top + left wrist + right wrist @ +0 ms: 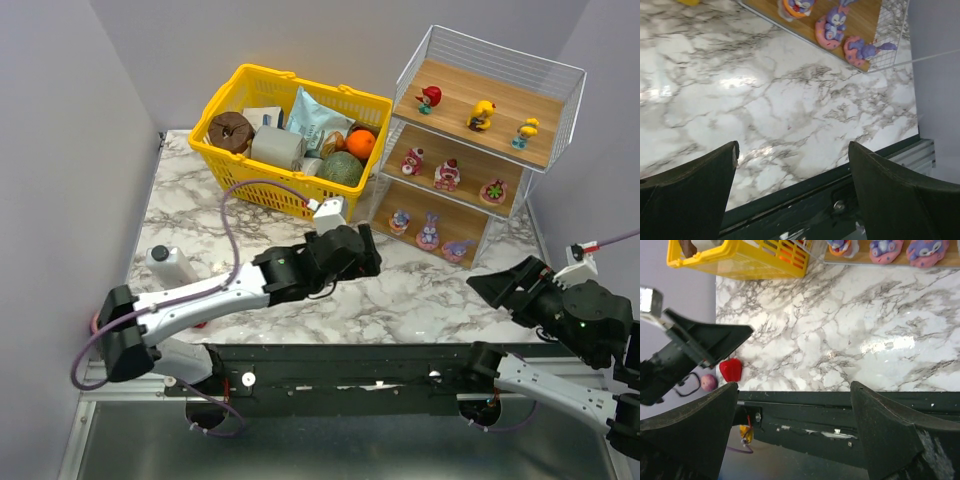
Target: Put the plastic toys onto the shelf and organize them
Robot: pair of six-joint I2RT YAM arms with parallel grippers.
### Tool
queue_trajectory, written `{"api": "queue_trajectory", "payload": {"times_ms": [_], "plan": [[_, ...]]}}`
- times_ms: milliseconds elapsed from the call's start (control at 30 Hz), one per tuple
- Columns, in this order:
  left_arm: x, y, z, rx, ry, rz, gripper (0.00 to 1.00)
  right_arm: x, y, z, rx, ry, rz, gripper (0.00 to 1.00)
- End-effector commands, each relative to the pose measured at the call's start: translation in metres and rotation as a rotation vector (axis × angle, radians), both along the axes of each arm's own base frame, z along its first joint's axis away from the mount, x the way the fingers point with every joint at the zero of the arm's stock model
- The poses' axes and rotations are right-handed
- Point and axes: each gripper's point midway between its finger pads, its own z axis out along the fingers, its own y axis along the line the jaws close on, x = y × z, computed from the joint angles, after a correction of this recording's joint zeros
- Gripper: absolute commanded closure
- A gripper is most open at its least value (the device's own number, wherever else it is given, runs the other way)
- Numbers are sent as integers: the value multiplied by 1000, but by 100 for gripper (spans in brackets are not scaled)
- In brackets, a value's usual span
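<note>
Nine plastic toys (447,175) are held on the shelf (455,102). Left hand (792,167) and right hand (795,410) are spread wide, empty; a red pepper (731,369) is seen clearly from the right wrist only

I can read no words or numbers anywhere. The pale blue packet (315,118) in the yellow basket (240,166) carries some print, but it is too small for me to read.

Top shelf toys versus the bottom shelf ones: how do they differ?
The top toys are one red and two yellow; the bottom toys are purple, two on pink bases and one with an orange ring. Top toys stand spaced apart; bottom toys sit closer together. Both are rows of three.
</note>
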Motion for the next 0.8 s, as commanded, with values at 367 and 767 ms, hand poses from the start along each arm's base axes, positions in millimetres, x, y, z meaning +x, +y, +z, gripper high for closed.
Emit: {"api": "queue_trajectory", "payload": {"times_ms": [367, 767], "plan": [[-22, 173, 200, -20, -509, 74, 1, 10, -49, 47, -89, -155, -137, 0], [-25, 186, 213, 13, -540, 67, 1, 13, -50, 64, -46, -203, -148, 0]]}}
